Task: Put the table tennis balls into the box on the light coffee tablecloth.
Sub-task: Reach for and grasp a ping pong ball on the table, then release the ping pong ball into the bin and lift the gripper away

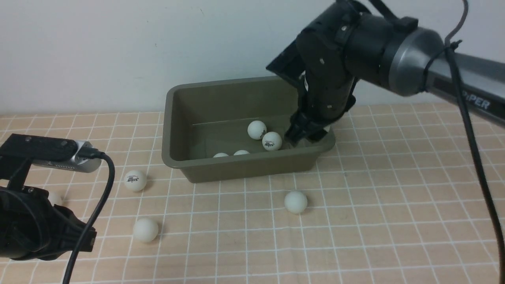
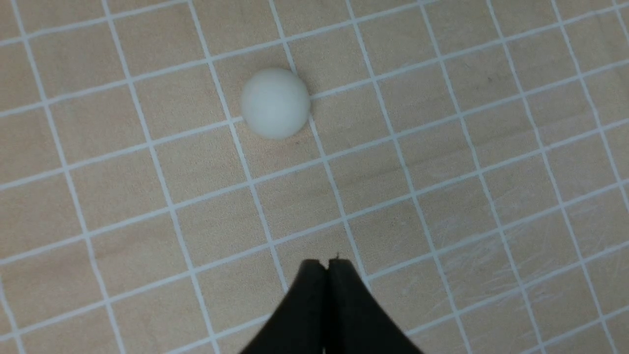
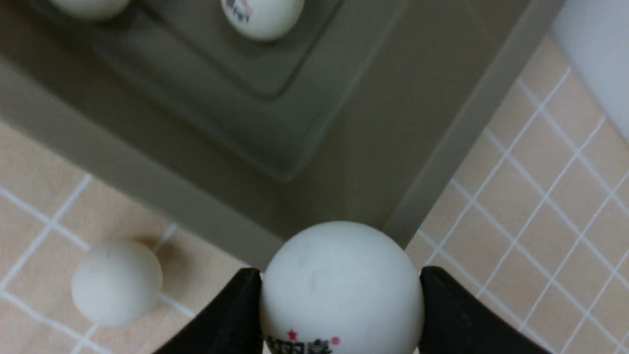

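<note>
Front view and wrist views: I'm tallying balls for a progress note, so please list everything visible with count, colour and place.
box: one, olive-green, back of the tablecloth.
tablecloth: one, peach-beige with white grid, under everything.
balls in the box: four visible, white, on its floor.
balls on the tablecloth: four, white, before the box; one partly hidden by the left arm.
held ball: one, white, printed logo, at the box's right end.
left pincer: black, shut, empty.
right pincer: black, shut on the held ball.
</note>
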